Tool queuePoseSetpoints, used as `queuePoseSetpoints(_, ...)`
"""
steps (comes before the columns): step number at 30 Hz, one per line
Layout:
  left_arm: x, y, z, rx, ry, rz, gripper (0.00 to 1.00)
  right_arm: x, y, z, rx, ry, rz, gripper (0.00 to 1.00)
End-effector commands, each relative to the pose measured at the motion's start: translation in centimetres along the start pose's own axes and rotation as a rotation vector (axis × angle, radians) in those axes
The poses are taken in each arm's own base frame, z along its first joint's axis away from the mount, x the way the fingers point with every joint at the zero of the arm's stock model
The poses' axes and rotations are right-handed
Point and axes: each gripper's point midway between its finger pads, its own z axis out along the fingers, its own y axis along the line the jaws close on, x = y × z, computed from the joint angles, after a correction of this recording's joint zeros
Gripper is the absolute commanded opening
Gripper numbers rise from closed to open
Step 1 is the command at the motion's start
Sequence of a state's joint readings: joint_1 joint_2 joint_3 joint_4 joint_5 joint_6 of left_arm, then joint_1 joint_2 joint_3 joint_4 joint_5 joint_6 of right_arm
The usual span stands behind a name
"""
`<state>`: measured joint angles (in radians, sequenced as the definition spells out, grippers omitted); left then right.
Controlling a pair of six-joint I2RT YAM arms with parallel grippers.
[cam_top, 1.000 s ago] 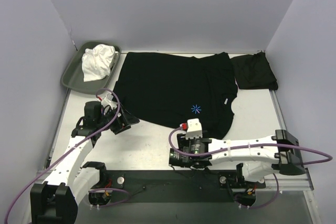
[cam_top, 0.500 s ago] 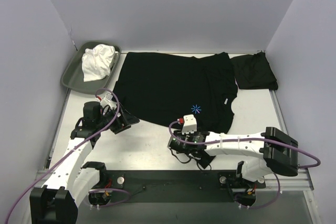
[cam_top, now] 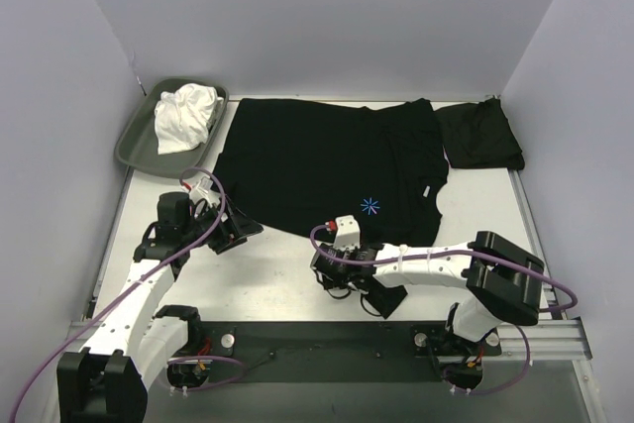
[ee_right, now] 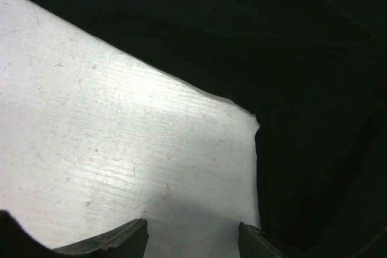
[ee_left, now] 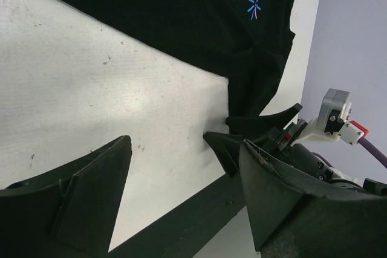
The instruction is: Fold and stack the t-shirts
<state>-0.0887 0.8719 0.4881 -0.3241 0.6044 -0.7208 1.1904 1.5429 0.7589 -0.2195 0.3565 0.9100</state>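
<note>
A black t-shirt [cam_top: 327, 160] with a small blue mark [cam_top: 369, 206] lies spread flat mid-table. A second black t-shirt [cam_top: 480, 136] lies folded at the back right. My left gripper [cam_top: 241, 235] hovers open and empty just off the spread shirt's near-left corner. In the left wrist view its fingers [ee_left: 91, 197] frame bare table, with the shirt [ee_left: 181, 16] beyond. My right gripper [cam_top: 325, 266] sits low at the shirt's near edge, open and empty. In the right wrist view its fingertips [ee_right: 251, 237] straddle white table beside a corner of the shirt [ee_right: 290, 89].
A grey-green tray [cam_top: 134, 141] at the back left holds a crumpled white cloth [cam_top: 185, 116]. The black base rail [cam_top: 317, 344] runs along the near edge. Purple walls close in the left, back and right sides.
The right arm has swung left and forward, bringing its gripper up to the shirt's near edge. The left arm and both shirts have not moved.
</note>
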Motion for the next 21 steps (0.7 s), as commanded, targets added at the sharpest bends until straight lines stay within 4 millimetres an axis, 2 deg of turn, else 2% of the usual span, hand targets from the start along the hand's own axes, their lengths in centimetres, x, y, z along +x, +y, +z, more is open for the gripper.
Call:
queuePoseSetpoints(1, -0.6, -0.5, 0.0, 0.03, -0.02, 0.038, 0.81, 0.5, -0.6, 0.1, 0.005, 0.01, -0.007, 0.6)
queuePoseSetpoints(6, -0.7, -0.5, 0.1, 0.03, -0.017, 0.039, 0.81, -0.2, -0.9, -0.8, -0.015, -0.016, 0.005, 0.6)
queuePoseSetpoints(13, -0.7, -0.4, 0.1, 0.028, -0.017, 0.038, 0.81, -1.3, -2.5, -2.0, 0.01, -0.074, 0.009, 0.6)
queuePoseSetpoints(21, -0.8, -0.4, 0.1, 0.022, -0.016, 0.035, 0.81, -1.5, -3.4, -1.3, 0.028, -0.065, 0.013, 0.6)
